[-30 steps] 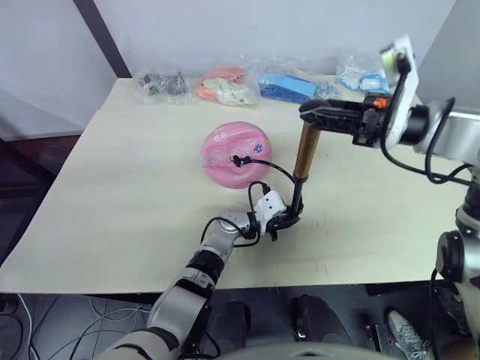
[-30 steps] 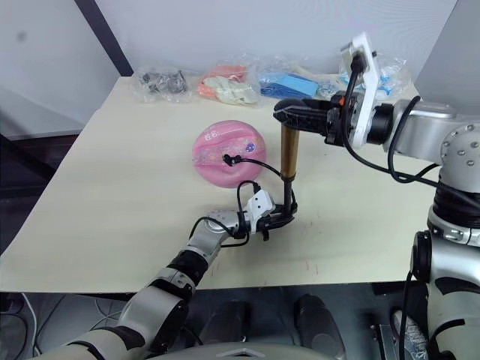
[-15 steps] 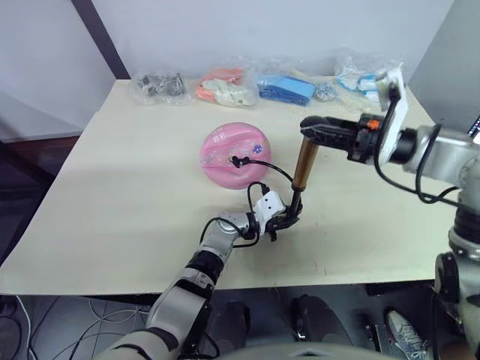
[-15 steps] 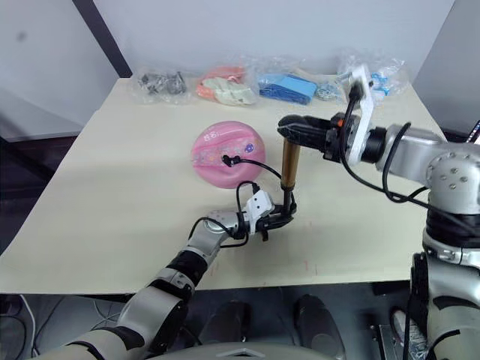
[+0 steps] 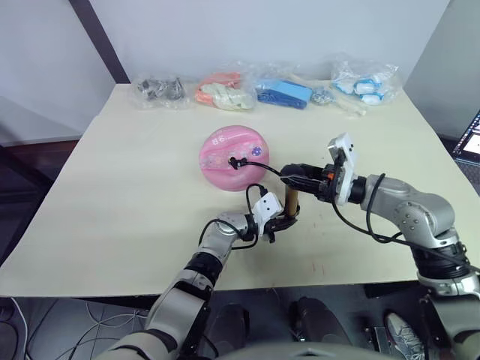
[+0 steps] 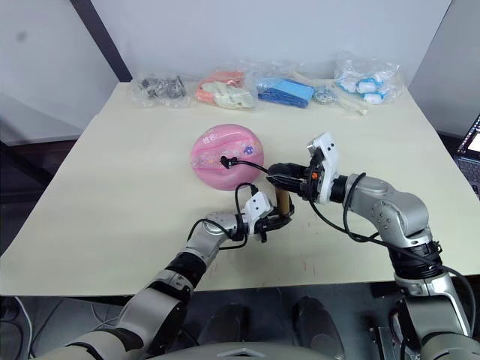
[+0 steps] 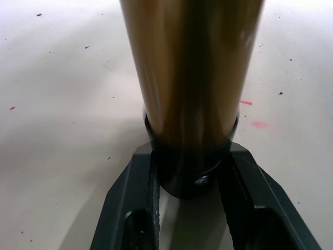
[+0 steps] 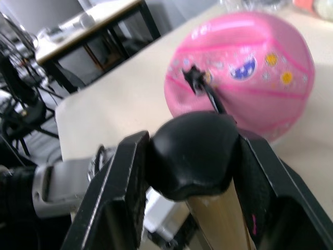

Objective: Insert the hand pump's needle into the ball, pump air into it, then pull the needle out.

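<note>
Standing pump: the hand pump [image 5: 291, 202] is upright on the table [image 5: 127, 187], long axis vertical, base down and T-handle up, at about 4 o'clock from the ball and near it.
Left gripper: the left gripper [image 5: 283, 223] has its jaws clamped on the pump's black bottom cap, low at the table surface; the left wrist view shows the two black fingers [image 7: 130, 208] pressed against either side of the cap.
Right gripper: the right gripper [image 6: 279, 178] reaches in from 3 o'clock, jaws closed around the black T-handle [image 8: 193, 153] at the top of the barrel.
Ball: the ball [image 5: 235, 157] rests on the table near its middle, apart from both grippers.
Hose: the thin black hose [image 5: 262, 166] arcs from the pump to a black fitting on the ball's near face.
Needle: probably seated in the valve under that fitting, but too small to see.
Far edge, 12 o'clock: several clear bags [image 5: 225, 88] lie in a row.
</note>
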{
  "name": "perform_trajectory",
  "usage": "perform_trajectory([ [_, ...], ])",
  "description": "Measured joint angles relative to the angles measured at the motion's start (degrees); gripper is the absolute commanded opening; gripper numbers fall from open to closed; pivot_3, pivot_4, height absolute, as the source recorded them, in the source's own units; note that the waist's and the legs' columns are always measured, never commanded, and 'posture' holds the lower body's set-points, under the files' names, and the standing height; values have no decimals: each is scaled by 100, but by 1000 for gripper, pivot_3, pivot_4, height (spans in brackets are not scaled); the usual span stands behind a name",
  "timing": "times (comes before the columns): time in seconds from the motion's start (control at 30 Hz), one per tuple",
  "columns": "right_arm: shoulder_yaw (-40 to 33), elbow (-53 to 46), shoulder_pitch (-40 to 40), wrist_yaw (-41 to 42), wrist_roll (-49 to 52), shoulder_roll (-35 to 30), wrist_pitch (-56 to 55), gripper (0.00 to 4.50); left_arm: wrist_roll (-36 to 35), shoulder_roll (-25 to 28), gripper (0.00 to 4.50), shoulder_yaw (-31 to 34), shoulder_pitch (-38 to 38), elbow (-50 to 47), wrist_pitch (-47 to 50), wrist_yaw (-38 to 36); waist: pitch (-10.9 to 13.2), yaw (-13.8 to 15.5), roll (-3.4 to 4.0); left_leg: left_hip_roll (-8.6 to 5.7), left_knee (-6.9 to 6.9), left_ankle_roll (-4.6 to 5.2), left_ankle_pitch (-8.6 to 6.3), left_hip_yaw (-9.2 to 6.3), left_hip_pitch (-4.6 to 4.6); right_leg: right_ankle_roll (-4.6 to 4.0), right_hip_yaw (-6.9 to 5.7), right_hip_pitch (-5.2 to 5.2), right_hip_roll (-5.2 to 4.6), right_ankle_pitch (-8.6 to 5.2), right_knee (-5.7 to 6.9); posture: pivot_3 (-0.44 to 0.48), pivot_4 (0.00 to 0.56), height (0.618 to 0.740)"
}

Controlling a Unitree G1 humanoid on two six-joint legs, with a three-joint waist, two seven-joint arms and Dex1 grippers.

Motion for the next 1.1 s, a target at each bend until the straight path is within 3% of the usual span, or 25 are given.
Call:
perform_trajectory([
  [0.1, -40, -69, -7, -21, -17, 22, 78, 1780, 0, 2, 1063, 0, 24, -30, 7, 9, -7, 1, -5, 0, -9, 0, 0, -4, 1, -3, -4, 0, 0, -2, -1, 0, 150, 740],
  [0.27, -455, -229, -458, -368, 406, -73, 1113, 1780, -19, -12, 1063, -5, 41, -104, -5, -18, 11, 28, 8, -2, -11, 0, 0, -6, -25, -5, -5, -22, -3, -2, -3, 0, 150, 740],
  [0.73, -2003, -74, -2733, -1514, 2537, -542, 3265, 1779, -54, -39, 1063, -9, -12, -99, -52, -6, 67, 47, 36, -8, -9, 0, 1, -11, -56, -12, -15, -42, -15, 4, -6, 0, 150, 740],
  [1.0, -2035, -62, -2771, -1888, 2902, -546, 3362, 1779, -59, -46, 1063, -14, -28, -103, -80, -21, 71, 52, 39, -8, 20, 0, 1, -13, -110, -25, -18, -81, -17, 15, 5, 0, 150, 740],
  [1.1, -2049, -306, -2220, -1767, 2809, -527, 3020, 1779, -57, -45, 1063, -56, -24, -99, -75, -1, 58, 59, 20, -8, 19, 1, 1, -19, -108, -24, -26, -78, -16, 14, 3, 0, 150, 740],
])
